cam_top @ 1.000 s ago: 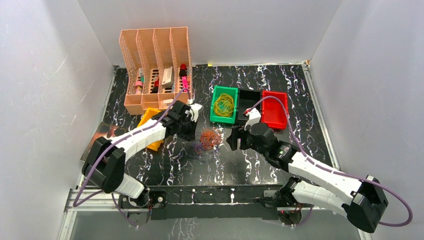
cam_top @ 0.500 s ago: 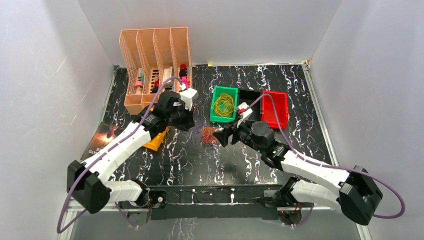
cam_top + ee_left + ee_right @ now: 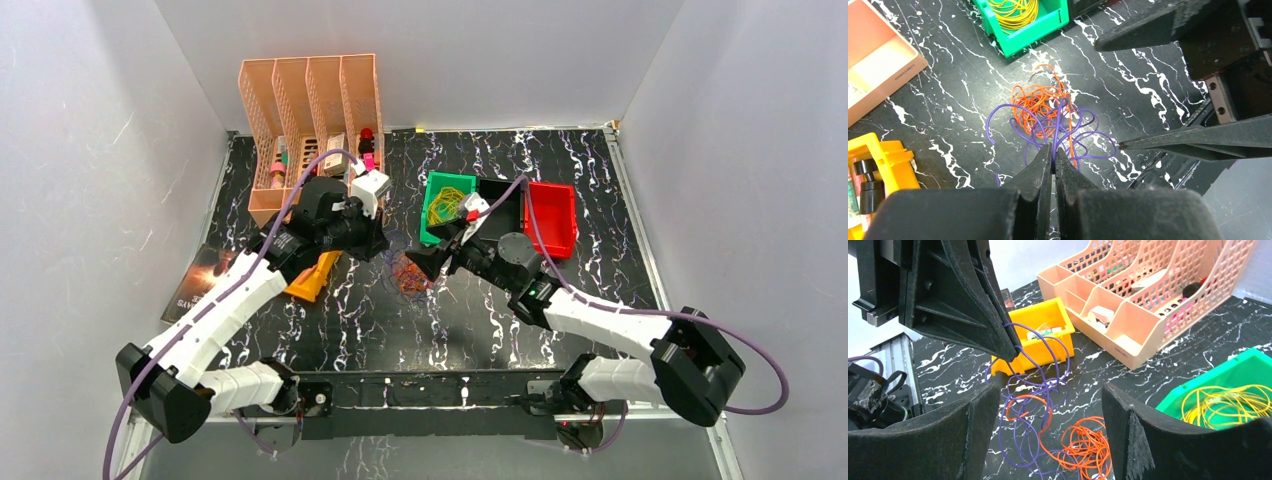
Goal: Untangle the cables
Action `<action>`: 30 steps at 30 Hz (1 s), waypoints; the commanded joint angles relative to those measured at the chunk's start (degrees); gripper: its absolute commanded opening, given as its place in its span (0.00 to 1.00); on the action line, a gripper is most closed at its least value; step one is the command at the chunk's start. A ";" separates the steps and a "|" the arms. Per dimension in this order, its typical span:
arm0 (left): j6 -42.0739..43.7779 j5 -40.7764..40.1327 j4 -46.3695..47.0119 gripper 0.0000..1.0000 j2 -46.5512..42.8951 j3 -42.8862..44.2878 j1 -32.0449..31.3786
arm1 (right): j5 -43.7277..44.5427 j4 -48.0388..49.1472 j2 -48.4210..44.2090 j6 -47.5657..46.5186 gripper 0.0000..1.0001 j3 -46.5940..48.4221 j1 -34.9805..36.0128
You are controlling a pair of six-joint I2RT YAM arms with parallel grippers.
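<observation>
The cables (image 3: 408, 272) lie as a small tangle on the black marbled table: an orange coil (image 3: 1035, 102) with purple loops (image 3: 1075, 142) running through it. My left gripper (image 3: 1053, 150) is shut on one purple strand and holds it up above the tangle. In the right wrist view the purple loops (image 3: 1033, 390) hang from the left fingertips (image 3: 1010, 352) over the orange coil (image 3: 1088, 442). My right gripper (image 3: 1048, 395) stands open, its fingers on either side of the tangle, with nothing held. More yellow cables (image 3: 445, 208) sit in the green bin (image 3: 430, 232).
A black bin (image 3: 497, 192) and a red bin (image 3: 552, 215) stand right of the green one. A yellow bin (image 3: 312, 275) with small items lies by the left arm. A peach file organizer (image 3: 310, 100) stands at the back left.
My right gripper has moved left up to the tangle. The left arm has risen almost straight up, and the tangle has shifted slightly left with its purple strand still pinched.
</observation>
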 commanded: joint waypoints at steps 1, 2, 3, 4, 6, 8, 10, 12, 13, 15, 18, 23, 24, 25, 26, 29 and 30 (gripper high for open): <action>0.57 4.04 -1.10 0.00 -2.82 2.41 0.26 | -3.08 9.02 2.66 -0.78 0.82 3.51 0.04; 0.54 4.69 -1.07 0.00 -2.96 2.52 0.26 | -3.13 9.32 3.66 -0.78 0.82 3.96 0.09; 0.53 5.44 -0.92 0.00 -3.09 2.61 0.27 | -3.27 9.65 4.53 -0.79 0.82 4.44 0.10; 0.49 6.04 -0.77 0.00 -3.38 2.63 0.27 | -3.43 9.98 5.54 -0.72 0.82 4.86 0.11; 0.32 7.42 -0.35 0.00 -3.77 2.56 0.22 | -3.03 10.08 7.61 -0.35 0.82 5.93 0.07; 0.26 9.26 0.10 0.00 -4.05 2.37 0.27 | -1.75 10.28 9.81 -0.13 0.82 6.77 0.10; 0.39 11.32 0.13 0.00 -4.03 2.52 0.27 | 0.34 9.74 11.99 0.37 0.81 7.62 0.09; 0.53 12.92 0.11 0.00 -4.10 2.95 0.26 | 1.61 8.32 13.82 0.76 0.80 8.27 0.09; 0.46 13.43 0.11 0.00 -4.32 3.11 0.27 | 2.24 6.50 14.53 1.22 0.79 8.82 0.08; 0.19 13.68 0.09 0.00 -4.94 3.46 0.26 | 2.94 2.02 16.12 2.07 0.78 9.72 0.12; -0.03 13.05 0.10 0.00 -5.92 3.93 0.24 | 2.97 -0.93 17.61 3.43 0.76 8.51 0.05; -0.40 6.23 -1.70 0.00 -6.79 6.44 0.27 | 2.03 0.98 18.13 7.06 0.71 3.41 0.18; -0.50 4.51 -2.33 0.00 -6.85 7.17 0.27 | 1.76 1.30 18.04 7.58 0.70 2.39 0.20; -0.62 3.20 -2.73 0.00 -6.83 7.85 0.25 | 1.46 1.49 18.06 8.09 0.70 1.48 0.25; -0.71 2.28 -3.03 0.00 -6.85 8.44 0.24 | 1.36 1.73 18.08 8.62 0.69 0.10 0.29; -0.93 1.66 -3.26 0.00 -6.79 9.96 0.23 | 1.63 2.02 17.68 9.66 0.69 -2.71 0.24; -1.03 1.49 -3.14 0.00 -6.83 10.32 0.27 | 1.91 2.10 17.58 9.94 0.68 -3.53 0.35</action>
